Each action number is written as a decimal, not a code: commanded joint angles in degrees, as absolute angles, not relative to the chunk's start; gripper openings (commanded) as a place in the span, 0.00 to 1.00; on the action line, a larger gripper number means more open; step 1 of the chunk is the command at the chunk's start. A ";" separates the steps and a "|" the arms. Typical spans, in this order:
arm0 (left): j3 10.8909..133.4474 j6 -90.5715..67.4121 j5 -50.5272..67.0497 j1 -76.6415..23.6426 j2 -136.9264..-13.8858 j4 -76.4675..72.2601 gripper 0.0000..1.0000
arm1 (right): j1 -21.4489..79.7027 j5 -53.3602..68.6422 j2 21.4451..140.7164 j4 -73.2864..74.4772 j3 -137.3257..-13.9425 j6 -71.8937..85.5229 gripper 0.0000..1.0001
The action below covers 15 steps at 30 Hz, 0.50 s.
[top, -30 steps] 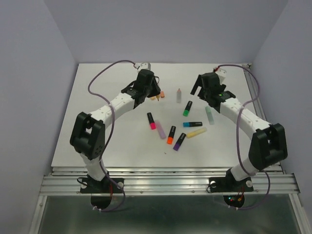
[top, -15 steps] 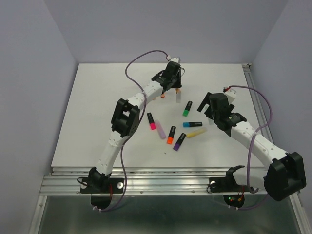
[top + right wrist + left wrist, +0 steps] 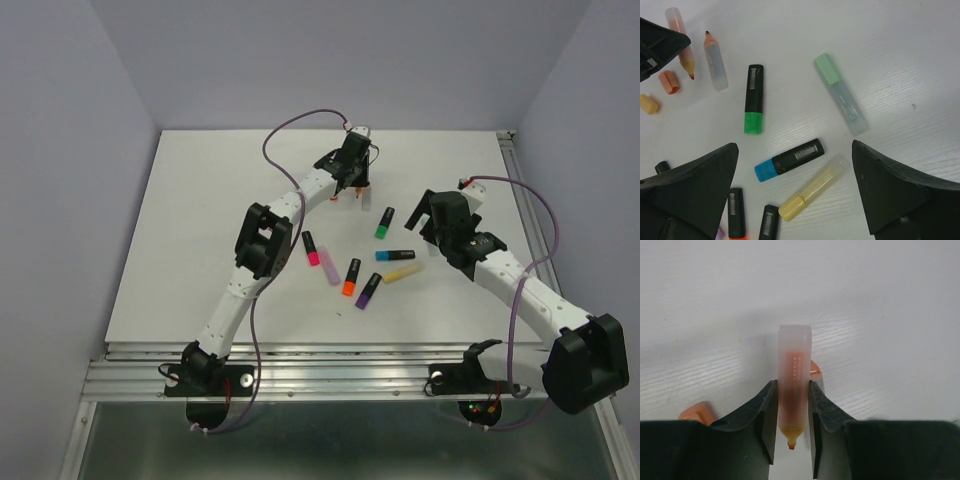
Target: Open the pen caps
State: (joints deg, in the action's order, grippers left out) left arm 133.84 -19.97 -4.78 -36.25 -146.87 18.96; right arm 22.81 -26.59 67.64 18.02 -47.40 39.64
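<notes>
Peach pen (image 3: pixel 794 355) sat pinched btw the left gripper (image 3: pixel 791 389) jaws, clamped mid-barrel. Its bare orange nib (image 3: pixel 790 444) pointed back twd the wrist, so its cap looked already off; the grip prob. just steadied it for set-down. A loose peach cap (image 3: pixel 696 412) lay on the table (image 3: pixel 880 300) just left of the fingers (image 3: pixel 765 410).

Right gripper (image 3: pixel 793 146) hung spread wide w/ nothing in it. A blue-capped pen (image 3: pixel 790 159) lay right under the gap, w/ a yellow pen (image 3: pixel 812 187) beside it. Farther ahead were a green-capped pen (image 3: pixel 754 98) and a mint pen (image 3: pixel 841 93), all 4 capped. Beyond those, front-left, lay an uncapped clear pen (image 3: pixel 715 60) and an orange cap (image 3: pixel 669 81). The wide spread over the capped bunch prob. meant it was lining up the next pick.
</notes>
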 commanded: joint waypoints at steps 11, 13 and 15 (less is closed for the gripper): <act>134.74 -20.74 -5.10 -36.04 -146.78 17.49 0.33 | 22.68 -27.69 66.10 20.65 -47.64 39.29 1.00; 134.56 -20.92 -4.92 -35.95 -146.43 17.40 0.36 | 22.68 -27.69 65.74 21.00 -47.81 39.46 1.00; 134.47 -21.00 -5.10 -36.04 -146.08 17.84 0.48 | 22.68 -27.69 65.13 21.36 -47.99 39.73 1.00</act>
State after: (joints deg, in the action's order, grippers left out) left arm 133.84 -20.99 -4.89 -36.25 -147.04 18.87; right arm 22.81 -26.59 67.37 20.62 -47.40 39.44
